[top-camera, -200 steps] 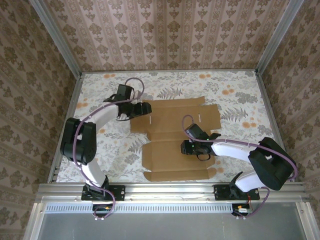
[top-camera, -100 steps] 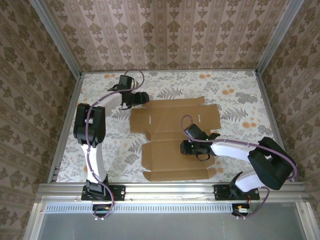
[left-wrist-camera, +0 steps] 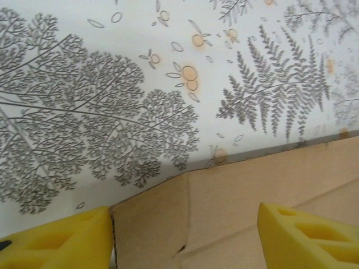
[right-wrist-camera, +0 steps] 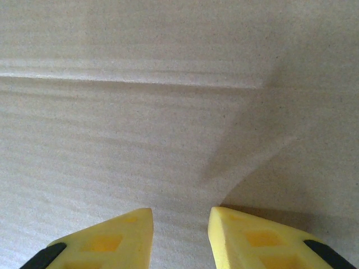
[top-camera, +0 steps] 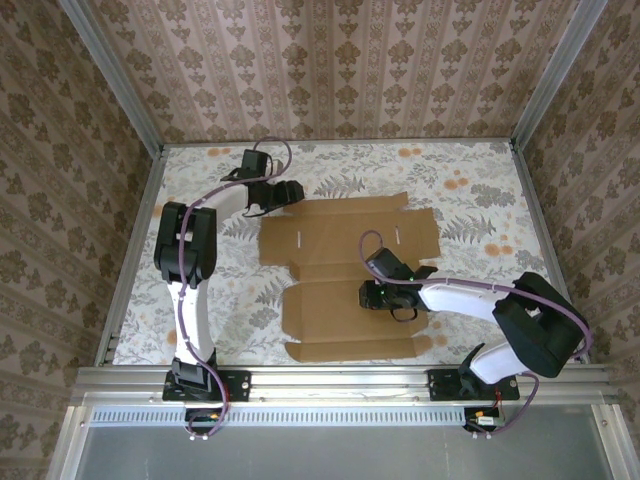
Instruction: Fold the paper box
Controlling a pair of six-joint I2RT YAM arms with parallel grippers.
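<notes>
The paper box (top-camera: 340, 245) lies flat and unfolded on the floral table, brown with crease lines and flaps. My left gripper (top-camera: 289, 192) hovers at its far-left corner. In the left wrist view the yellow fingers (left-wrist-camera: 56, 242) stand wide apart, open, with the box's corner flap (left-wrist-camera: 252, 190) between and below them (left-wrist-camera: 182, 241). My right gripper (top-camera: 366, 295) is low over the large near panel of the box. The right wrist view shows it (right-wrist-camera: 179, 235) open by a narrow gap, its yellow fingertips (right-wrist-camera: 112, 238) just above the cardboard (right-wrist-camera: 168, 112), near a crease, with nothing between them.
The floral tablecloth (top-camera: 460, 190) surrounds the box, with bare room to the right and far side. Patterned walls enclose the table on three sides. A metal rail (top-camera: 340, 380) runs along the near edge where the arm bases are bolted.
My left gripper has moved away from the box's left flap edge toward the far side, to the far-left corner. The right arm and the box have not moved.
</notes>
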